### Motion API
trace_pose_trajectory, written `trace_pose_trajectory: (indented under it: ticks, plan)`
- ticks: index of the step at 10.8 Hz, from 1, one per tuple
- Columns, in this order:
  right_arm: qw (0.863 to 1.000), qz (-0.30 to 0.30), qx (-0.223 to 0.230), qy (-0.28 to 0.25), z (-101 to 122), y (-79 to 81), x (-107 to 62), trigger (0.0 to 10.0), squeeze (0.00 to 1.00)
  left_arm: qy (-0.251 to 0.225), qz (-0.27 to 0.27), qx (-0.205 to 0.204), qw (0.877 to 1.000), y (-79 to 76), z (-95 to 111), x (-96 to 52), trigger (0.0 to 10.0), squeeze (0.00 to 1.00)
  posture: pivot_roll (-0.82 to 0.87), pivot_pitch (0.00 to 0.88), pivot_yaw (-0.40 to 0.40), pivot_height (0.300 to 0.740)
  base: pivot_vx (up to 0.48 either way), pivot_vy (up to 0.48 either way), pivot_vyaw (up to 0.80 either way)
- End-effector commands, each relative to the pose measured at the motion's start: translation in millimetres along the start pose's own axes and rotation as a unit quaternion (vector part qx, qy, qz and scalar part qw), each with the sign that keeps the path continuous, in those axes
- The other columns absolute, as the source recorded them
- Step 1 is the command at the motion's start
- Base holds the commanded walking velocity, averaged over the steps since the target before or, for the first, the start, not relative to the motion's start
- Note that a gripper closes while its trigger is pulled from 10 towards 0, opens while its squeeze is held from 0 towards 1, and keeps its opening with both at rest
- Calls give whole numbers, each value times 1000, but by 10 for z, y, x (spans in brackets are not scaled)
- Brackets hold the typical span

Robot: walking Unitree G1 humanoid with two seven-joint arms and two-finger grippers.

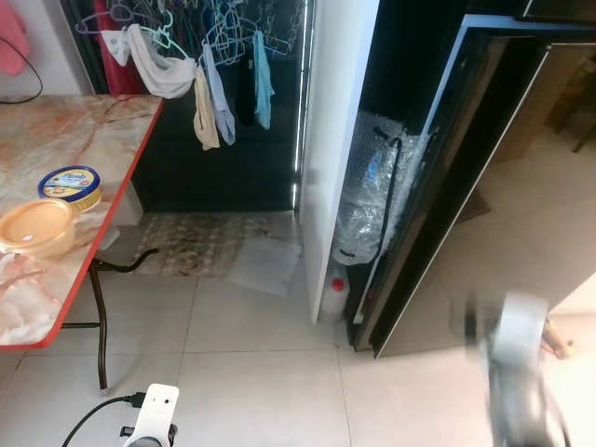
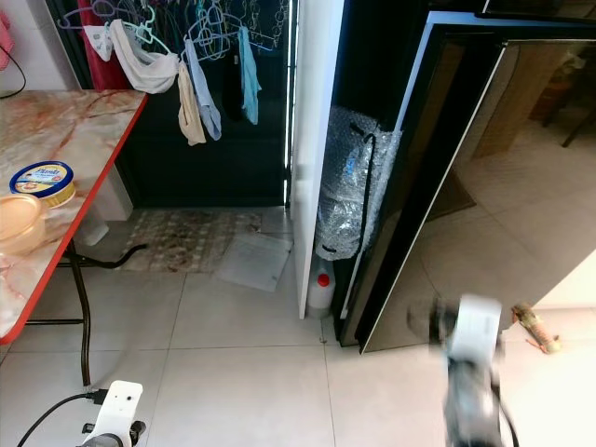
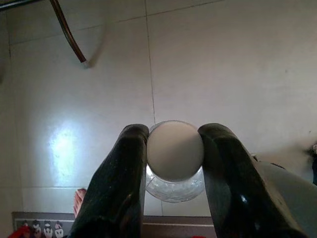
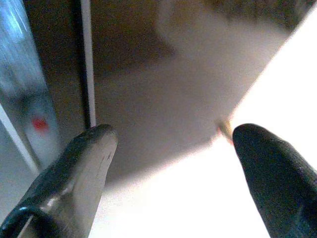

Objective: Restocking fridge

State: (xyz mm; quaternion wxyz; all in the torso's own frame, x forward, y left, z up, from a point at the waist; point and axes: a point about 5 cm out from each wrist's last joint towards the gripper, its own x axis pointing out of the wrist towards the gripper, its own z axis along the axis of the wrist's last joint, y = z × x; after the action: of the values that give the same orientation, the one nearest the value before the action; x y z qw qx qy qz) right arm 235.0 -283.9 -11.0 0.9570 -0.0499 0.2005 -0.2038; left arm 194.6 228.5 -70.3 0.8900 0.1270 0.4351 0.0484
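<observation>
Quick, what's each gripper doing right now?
Left gripper: jaws closed on a clear bottle with a white cap, above the floor.
Right gripper: jaws open, empty.

Ahead of you stands the dark fridge (image 1: 484, 177) with its glossy door swung open, and just to its left a bubble-wrapped bundle (image 1: 372, 186) leans in the gap beside a white panel (image 1: 331, 140), with a red-capped bottle (image 1: 333, 293) on the floor below the bundle. Well left of the fridge you have a red-edged marble table (image 1: 65, 158) carrying a blue-lidded tub (image 1: 71, 185) and a beige-lidded container (image 1: 37, 226), with laundry on hangers (image 1: 200, 56) between table and fridge. Your right arm (image 1: 517, 372) shows as a blur below the fridge door, and your left arm (image 1: 154, 414) sits low, under the table's near edge.
</observation>
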Motion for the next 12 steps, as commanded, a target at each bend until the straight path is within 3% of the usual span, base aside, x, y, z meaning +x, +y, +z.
trace_pose_trajectory:
  ticks: [1, 3, 4, 5, 6, 8, 9, 12]
  plan:
    - [996, -29, -31, 76, -292, -195, -119, 10000, 0, 3, 1, -7, 1000, -9, -12, -2, 10000, 0, -15, 0, -58, 740, 0, 0, 0]
    - [967, -61, -83, 234, -958, -485, -582, 10000, 0, 4, 0, -7, 1000, -15, -10, -1, 10000, 0, -22, 0, -58, 740, 0, 0, 0]
    - [948, -68, -88, 300, -1219, -548, -831, 10000, 0, 4, -1, -7, 1000, -12, -9, 0, 10000, 0, -25, 0, -54, 740, 0, 0, 0]
    - [944, -66, -75, 316, -1304, -513, -919, 10000, 0, 4, -1, -6, 1000, -9, -9, 0, 10000, 0, -25, 0, -49, 740, 0, 0, 0]
    - [939, -34, -67, 337, -1390, -355, -992, 10000, 0, 5, -2, -6, 1000, -3, -10, 0, 10000, 0, -24, 0, -42, 740, 0, 0, 0]
    - [930, 3, -78, 359, -1428, -148, -1012, 10000, 0, 5, -3, -3, 1000, 6, -17, -1, 10000, 0, -22, 0, -32, 740, 0, 0, 0]
    - [937, 17, -57, 343, -1356, -39, -927, 10000, 0, 8, -4, -4, 1000, 11, -25, -2, 10000, 0, -19, 0, -26, 740, 0, 0, 0]
    - [945, 42, -34, 323, -1263, 79, -828, 10000, 0, 10, -12, -10, 1000, 11, -42, -5, 10000, 0, -6, 0, -25, 740, 0, 0, 0]
